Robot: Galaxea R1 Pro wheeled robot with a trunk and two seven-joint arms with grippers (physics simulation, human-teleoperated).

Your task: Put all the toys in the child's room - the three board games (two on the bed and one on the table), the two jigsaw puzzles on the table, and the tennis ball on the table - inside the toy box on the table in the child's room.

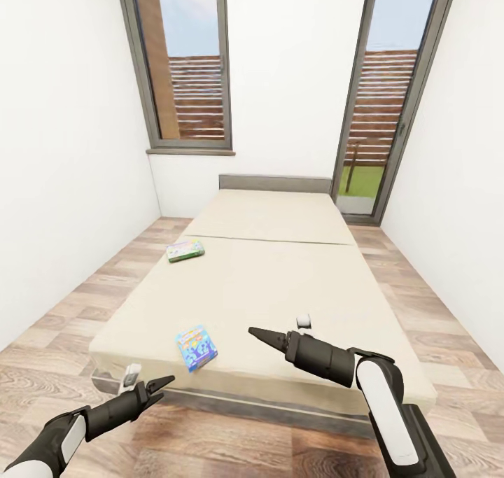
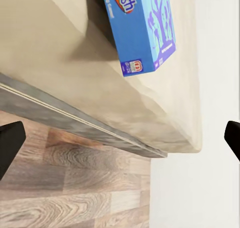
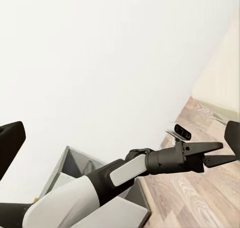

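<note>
Two board games lie on the beige bed (image 1: 280,282). The blue one (image 1: 196,348) rests near the foot edge, and the green-pink one (image 1: 185,250) sits by the bed's left side further back. My left gripper (image 1: 162,387) is open just before the foot of the bed, low and left of the blue box. The left wrist view shows that blue box (image 2: 145,27) ahead of the open left gripper (image 2: 120,143). My right gripper (image 1: 262,336) hovers over the bed's near end, right of the blue box, and is open (image 3: 120,138). The table, toy box, jigsaw puzzles and tennis ball are not clearly in view.
Wood-plank floor (image 1: 63,338) runs along both sides of the bed between white walls. A tall window (image 1: 185,65) and a glass door (image 1: 388,100) stand at the far end behind the grey headboard (image 1: 274,183). The right wrist view shows my left arm (image 3: 150,165).
</note>
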